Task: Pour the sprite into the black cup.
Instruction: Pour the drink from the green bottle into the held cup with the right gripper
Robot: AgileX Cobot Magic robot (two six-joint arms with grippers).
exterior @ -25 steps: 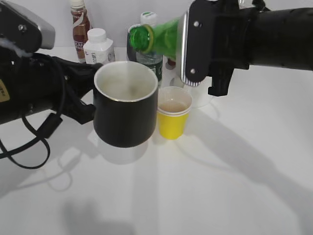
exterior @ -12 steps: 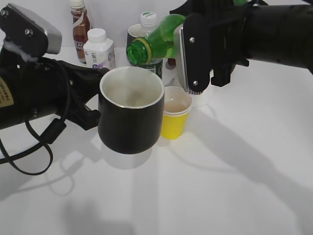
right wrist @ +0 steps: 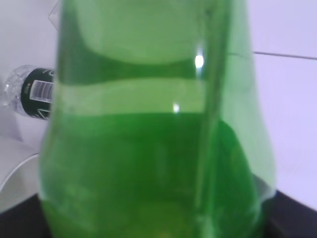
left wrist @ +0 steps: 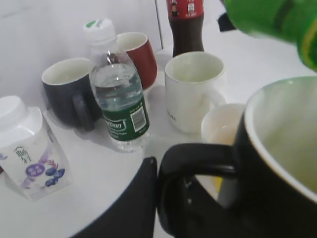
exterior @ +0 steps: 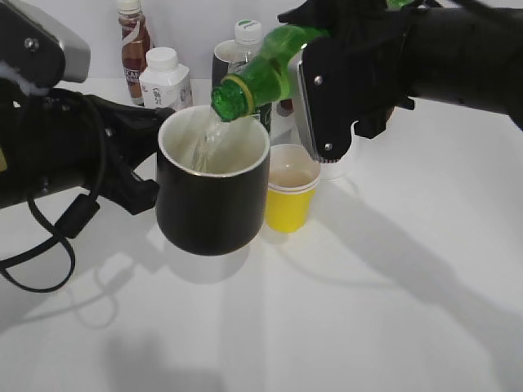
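Sprite point(exterior: 265, 69), clenched tilted in the right claw point(exterior: 327, 90), streams into the black cup point(exterior: 212, 204) the left claw point(exterior: 143, 155) grips.

Left hand point(exterior: 151, 155) at nine o'clock, closed on the black cup point(exterior: 212, 192); right hand point(exterior: 315, 90) at one o'clock grips the tilted sprite point(exterior: 261, 69).

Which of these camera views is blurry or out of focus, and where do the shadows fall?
Right wrist view: the sprite fills the frame, soft and out of focus, with small glints. Left wrist view: the black cup up close is blurred; the water bottle is sharp. Exterior view: sharp, soft shadows on the table under both arms.
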